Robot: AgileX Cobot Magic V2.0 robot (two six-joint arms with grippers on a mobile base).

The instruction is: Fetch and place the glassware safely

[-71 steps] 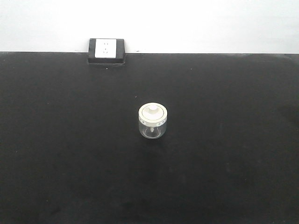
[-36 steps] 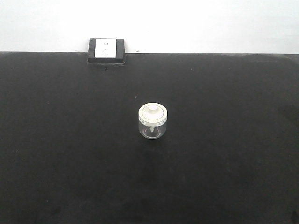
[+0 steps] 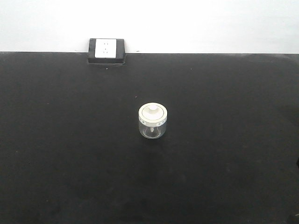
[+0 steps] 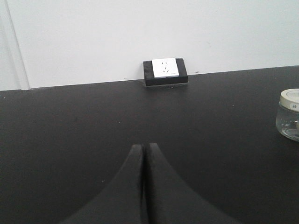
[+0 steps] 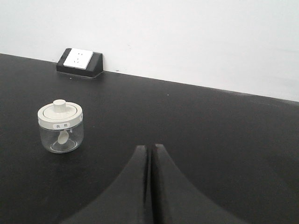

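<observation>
The small squat clear glass jar with a cream-white knobbed lid (image 3: 153,121) stands upright on the black desk (image 3: 224,154), in front of the white wall socket in its black housing (image 3: 106,50) and well apart from it. Both claws are pressed together, holding nothing. From the right claw (image 5: 150,154) the jar lies forward-left; from the left claw (image 4: 144,151), far right at frame edge. Judgement: the right arm looks better placed — jar axis vertical.

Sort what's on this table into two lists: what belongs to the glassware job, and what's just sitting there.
Belongs to the job:
- glass jar with its cream lid, standing upright mid-table
- left end effector, shut, empty
- right end effector, shut, empty

Just there:
- socket box at the table's back edge
- black table
</observation>
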